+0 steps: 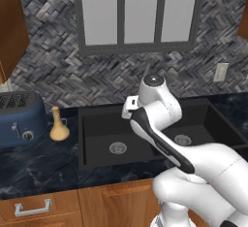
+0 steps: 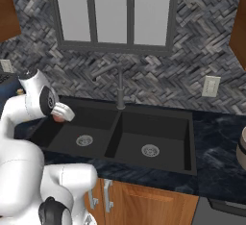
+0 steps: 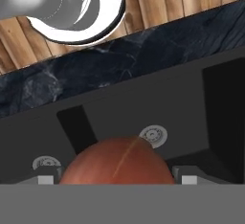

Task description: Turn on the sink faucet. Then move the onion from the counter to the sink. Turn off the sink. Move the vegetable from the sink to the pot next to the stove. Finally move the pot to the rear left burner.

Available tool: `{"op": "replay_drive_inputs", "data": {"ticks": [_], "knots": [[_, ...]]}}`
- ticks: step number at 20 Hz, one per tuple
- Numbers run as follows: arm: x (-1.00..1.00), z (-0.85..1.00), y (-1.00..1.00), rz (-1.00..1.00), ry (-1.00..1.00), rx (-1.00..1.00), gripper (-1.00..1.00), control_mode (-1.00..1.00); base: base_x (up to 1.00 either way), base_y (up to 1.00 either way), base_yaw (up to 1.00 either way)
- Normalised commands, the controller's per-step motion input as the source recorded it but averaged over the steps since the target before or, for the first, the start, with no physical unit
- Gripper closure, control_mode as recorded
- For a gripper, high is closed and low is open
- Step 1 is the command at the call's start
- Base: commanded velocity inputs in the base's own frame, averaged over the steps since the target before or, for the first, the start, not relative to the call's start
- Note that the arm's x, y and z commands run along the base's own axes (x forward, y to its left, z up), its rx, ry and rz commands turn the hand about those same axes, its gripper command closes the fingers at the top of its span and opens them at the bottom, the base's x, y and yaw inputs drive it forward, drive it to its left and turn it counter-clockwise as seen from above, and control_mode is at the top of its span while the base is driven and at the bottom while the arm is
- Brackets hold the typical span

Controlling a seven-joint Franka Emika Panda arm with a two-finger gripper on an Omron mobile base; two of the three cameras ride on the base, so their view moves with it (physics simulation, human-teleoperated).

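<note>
Carrying: you've got the onion sitting between the tool's tips, jaws spread wide and clamped on its sides.
Below the tool: the black sink, one round drain just past the onion.
Behind the tool: the counter edge.
Faucet: off to the tool's side; not running.
Do it well: lower into the pot before letting go, so the onion doesn't bounce.

The onion sits between my fingers, above the sink; the counter lies beyond its 2 drains.
</note>
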Motion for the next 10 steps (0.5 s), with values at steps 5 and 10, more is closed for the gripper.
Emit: {"op": "replay_drive_inputs", "data": {"ticks": [5,10], "knots": [[-0.27,-0.01,0.0,-0.03,-0.09,0.0,1.0,-1.0,0.0,0.0,0.0],[0.0,0.0,0.0,0.0,0.0,0.0,1.0,1.0,-0.81,-0.21,-0.11]]}}
